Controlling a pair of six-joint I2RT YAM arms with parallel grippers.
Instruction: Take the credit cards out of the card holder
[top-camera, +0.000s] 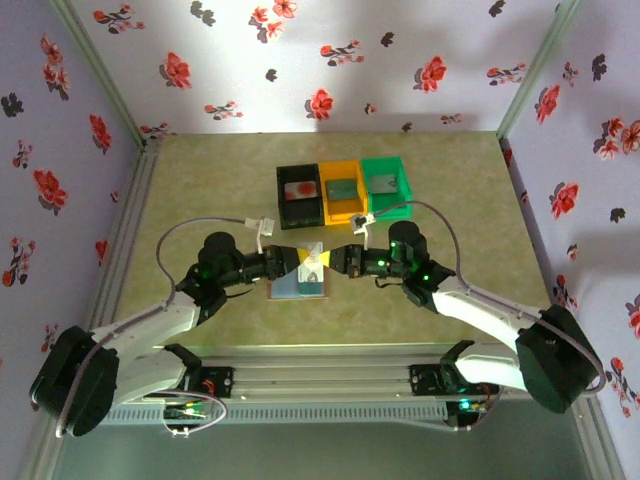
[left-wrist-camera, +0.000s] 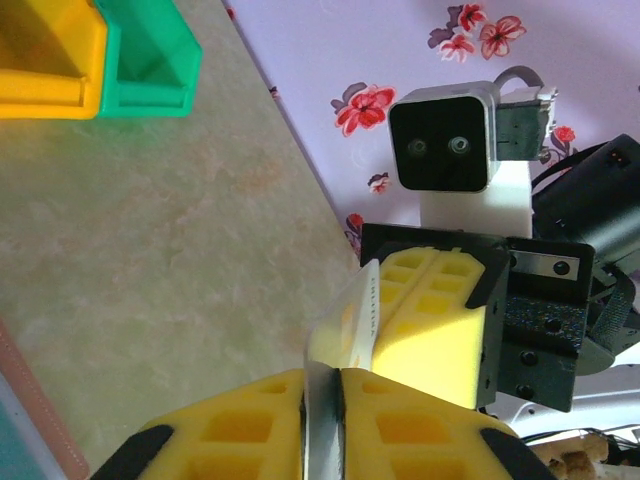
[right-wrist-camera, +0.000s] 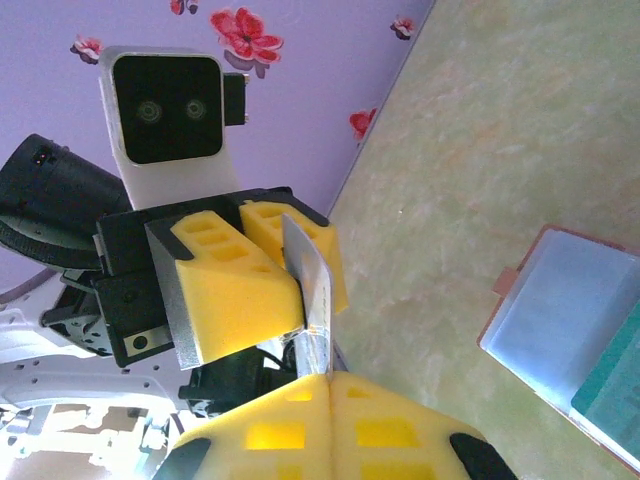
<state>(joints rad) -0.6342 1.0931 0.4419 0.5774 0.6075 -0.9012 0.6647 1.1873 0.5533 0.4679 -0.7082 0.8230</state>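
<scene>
Heads up: both hands are clamped on the same credit card, held flat in the air directly above the card holder. The holder lies open on the surface.

- The left hand is pinched narrow on one end of the card and the right hand on the other. The foam pads of both are pressed flat to it.
- Main risk is a double grip. If you move either arm now, the card bends or gets wrenched out of one pad.
- If you release the wrong hand or both, the card drops back onto the holder.
- Each bite looks shallow, near the card's edge, so expect slip on any fast swing toward the bins beyond the holder.
- Nothing is pinning the holder, so a low pass could nudge it.
</scene>
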